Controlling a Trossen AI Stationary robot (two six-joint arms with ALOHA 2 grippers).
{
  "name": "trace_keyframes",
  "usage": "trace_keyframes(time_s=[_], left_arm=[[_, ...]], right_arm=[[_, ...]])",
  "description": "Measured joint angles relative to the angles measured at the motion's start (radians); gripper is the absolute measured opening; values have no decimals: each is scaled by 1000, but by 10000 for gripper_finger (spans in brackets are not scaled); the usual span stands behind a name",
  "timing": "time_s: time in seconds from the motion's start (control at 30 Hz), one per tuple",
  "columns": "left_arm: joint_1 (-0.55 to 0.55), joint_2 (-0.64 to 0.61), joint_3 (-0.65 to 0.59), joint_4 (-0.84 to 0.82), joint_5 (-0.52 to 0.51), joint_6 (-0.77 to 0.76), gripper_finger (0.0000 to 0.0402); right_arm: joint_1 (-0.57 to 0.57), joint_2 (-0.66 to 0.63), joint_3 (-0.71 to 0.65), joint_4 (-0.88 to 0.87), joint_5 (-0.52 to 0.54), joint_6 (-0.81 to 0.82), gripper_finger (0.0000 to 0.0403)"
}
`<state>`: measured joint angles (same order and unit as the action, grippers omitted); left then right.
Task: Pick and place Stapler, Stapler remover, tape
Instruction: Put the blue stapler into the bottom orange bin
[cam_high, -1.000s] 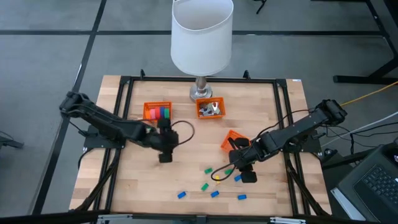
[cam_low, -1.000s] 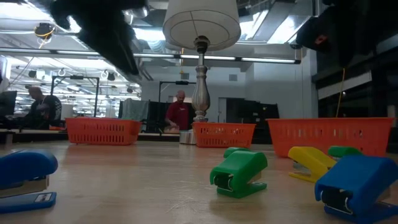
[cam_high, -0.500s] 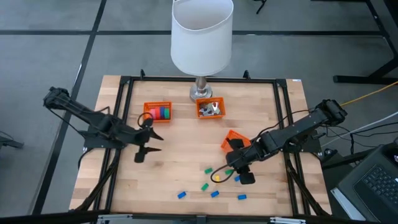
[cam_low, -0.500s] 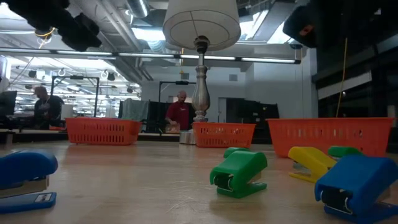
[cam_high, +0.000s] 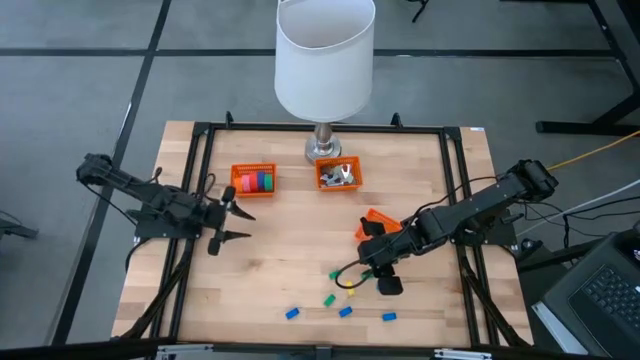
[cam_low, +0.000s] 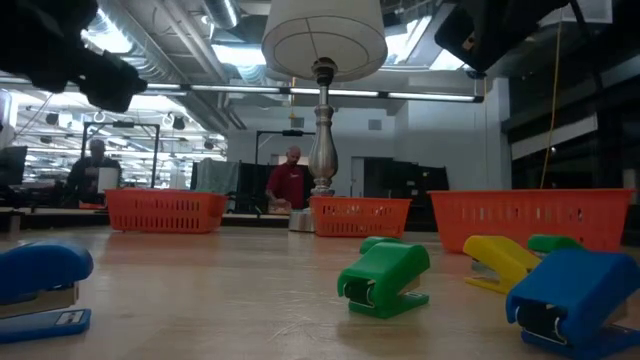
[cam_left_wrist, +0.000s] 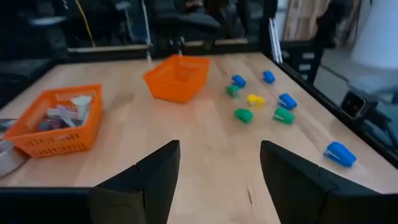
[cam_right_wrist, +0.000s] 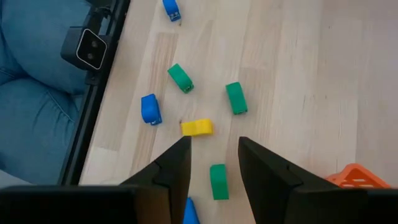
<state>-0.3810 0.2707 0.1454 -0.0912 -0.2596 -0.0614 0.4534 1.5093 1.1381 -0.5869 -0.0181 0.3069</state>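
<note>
Several small staplers lie on the wooden table near its front: green (cam_high: 335, 272), blue (cam_high: 292, 313), yellow (cam_right_wrist: 197, 127). The tape (cam_high: 260, 181), bright rolls, sits in an orange basket (cam_high: 238, 176) at the back left. Silvery stapler removers (cam_high: 341, 175) fill a second basket (cam_left_wrist: 31, 140). My right gripper (cam_high: 366, 270) hangs open, slanting down above the staplers, with a green one (cam_right_wrist: 217, 182) showing below the gap (cam_right_wrist: 211, 165). My left gripper (cam_high: 243, 215) stands open and nearly level at the table's left side (cam_left_wrist: 217, 162), holding nothing.
A third orange basket (cam_high: 375, 220) stands tilted beside my right arm. A lamp with a white shade (cam_high: 324, 55) stands at the far middle edge. A black frame (cam_high: 200, 190) runs round the table. In the low view, people (cam_low: 288, 180) show far behind.
My left gripper has drawn back from the table's middle toward its left edge and risen a little, tipping from pointing down to almost level; it has stayed open. My right gripper has tipped slightly over the staplers.
</note>
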Motion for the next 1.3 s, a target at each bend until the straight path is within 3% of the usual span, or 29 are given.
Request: trace_keyframes(time_s=[0.13,0.27,0.5,0.73,1.03,1.3], left_arm=[[49,-142,-52,-19,35,48,219],[124,-272,-73,-53,138,112,219],[257,-271,-74,-75,198,100,219],[344,-269,-137,113,306,171,219],[396,-261,-137,108,274,163,219],[399,-240,-137,107,230,-12,219]], right_arm=[[0,0,0,0,0,0,137],[0,0,0,0,0,2,137],[13,0,0,-13,-8,29,137],[37,0,0,-20,-8,33,137],[37,0,0,-19,-12,30,137],[43,0,0,-20,-66,36,137]])
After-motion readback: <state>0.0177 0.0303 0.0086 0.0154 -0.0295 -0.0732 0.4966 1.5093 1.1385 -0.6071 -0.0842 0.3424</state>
